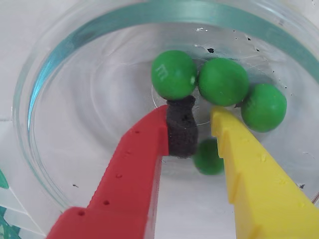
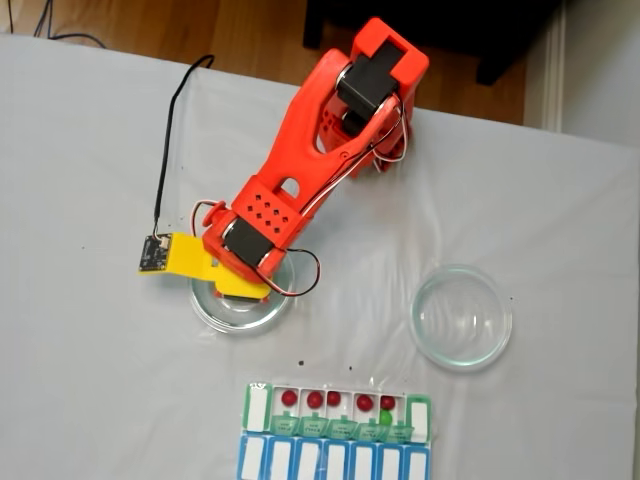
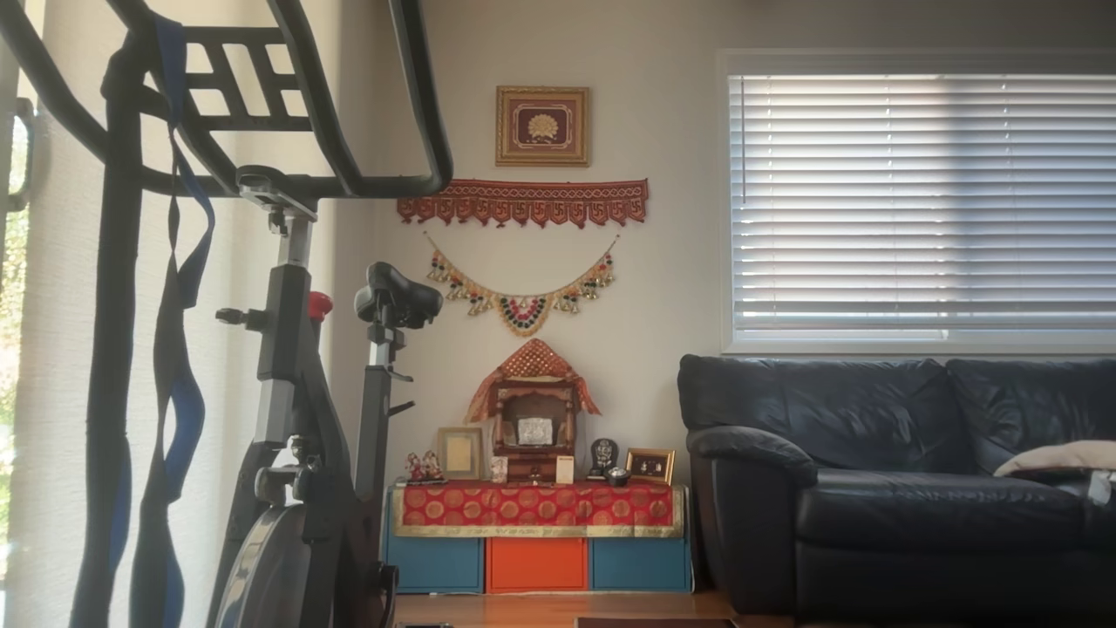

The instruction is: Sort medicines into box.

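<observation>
Green medicines (image 1: 174,74) sit clustered in the far half of the left glass dish (image 1: 45,149), and we have the gripper (image 1: 197,127) lowered among them, parted narrowly around nothing, with a fourth green ball low in the gap. We judge that closing here could squirt a glossy ball sideways or nudge its touching neighbours. In the fixed view the box (image 2: 338,412) lies near us holding red balls and one green, the empty right dish (image 2: 462,317) well apart on the tabletop (image 2: 90,340).
</observation>
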Controlling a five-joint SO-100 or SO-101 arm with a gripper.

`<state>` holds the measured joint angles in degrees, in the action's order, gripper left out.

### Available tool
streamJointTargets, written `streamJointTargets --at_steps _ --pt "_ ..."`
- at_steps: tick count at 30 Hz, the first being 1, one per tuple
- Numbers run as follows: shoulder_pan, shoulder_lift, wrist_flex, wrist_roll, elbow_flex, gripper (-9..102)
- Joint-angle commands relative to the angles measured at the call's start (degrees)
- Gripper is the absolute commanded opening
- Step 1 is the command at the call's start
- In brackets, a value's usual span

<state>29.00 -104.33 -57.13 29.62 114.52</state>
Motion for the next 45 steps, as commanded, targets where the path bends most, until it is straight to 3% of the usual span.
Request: streamJointTargets --at_steps 1,9,14,30,45 --pt "-0.7 -1.49 0.44 -0.35 -0.26 2" --pt "-0.79 -1.58 0.44 -0.35 -0.09 2" --pt "-0.79 -1.67 -0.18 0.35 -0.26 15" --pt "-2.37 -4.39 -10.99 2.55 -3.52 26" --pt "-5.01 -8.26 -4.75 -0.09 4.39 22"
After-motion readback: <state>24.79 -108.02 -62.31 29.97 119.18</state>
